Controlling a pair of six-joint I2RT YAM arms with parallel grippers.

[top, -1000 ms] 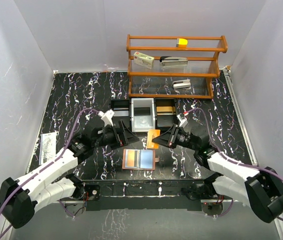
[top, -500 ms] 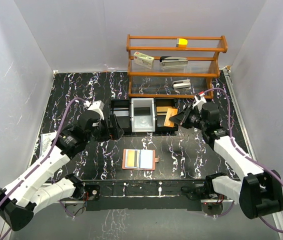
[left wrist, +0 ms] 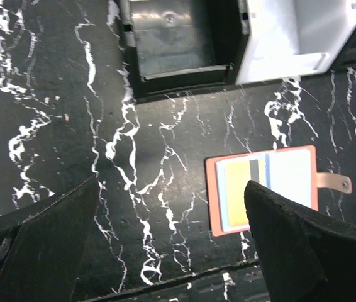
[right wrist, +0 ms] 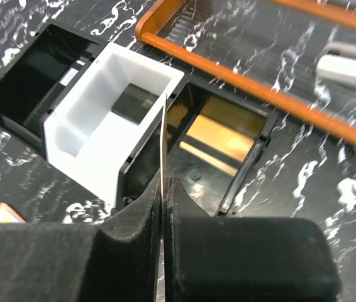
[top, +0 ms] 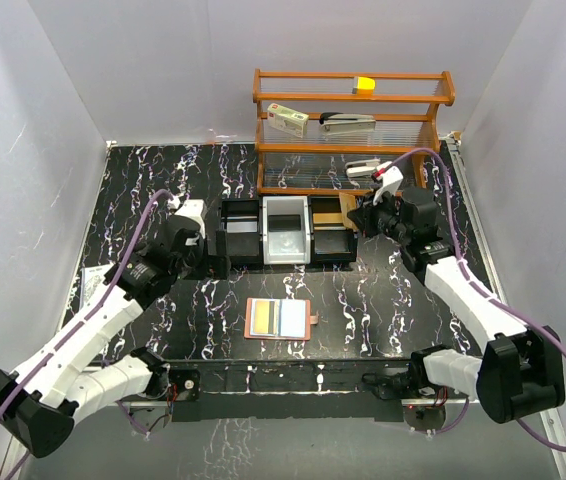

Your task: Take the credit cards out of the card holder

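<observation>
1. The table (top: 143, 190) is black with white veins, and everything of the task lies on its middle part.
2. The tray (top: 243, 215) has three parts and lies far from the arm bases. Its right part holds something flat and golden-orange (right wrist: 219, 135), probably a card.
3. The card holder (left wrist: 211, 198) lies open and flat, nearer to the bases than the tray and between the two arms. Its long side runs left to right and its small tab points to the right arm's side.
4. A yellow card (left wrist: 241, 195) and a pale blue card (left wrist: 290, 179) sit side by side in the card holder, so the task is not yet finished.
5. The right gripper (right wrist: 165, 192) is closed and pinches a thin card (right wrist: 165, 135). The card stands on its edge above the tray, about over the outer edge of the right part. Its colour is orange.
6. The left gripper (left wrist: 173, 189) is wide open and holds nothing. It hangs beside the tray's left part.
7. It seems that the left gripper is the nearer one to the card holder, which lies toward the bases and toward the right from it. The next pick probably needs this arm to move that way.
</observation>
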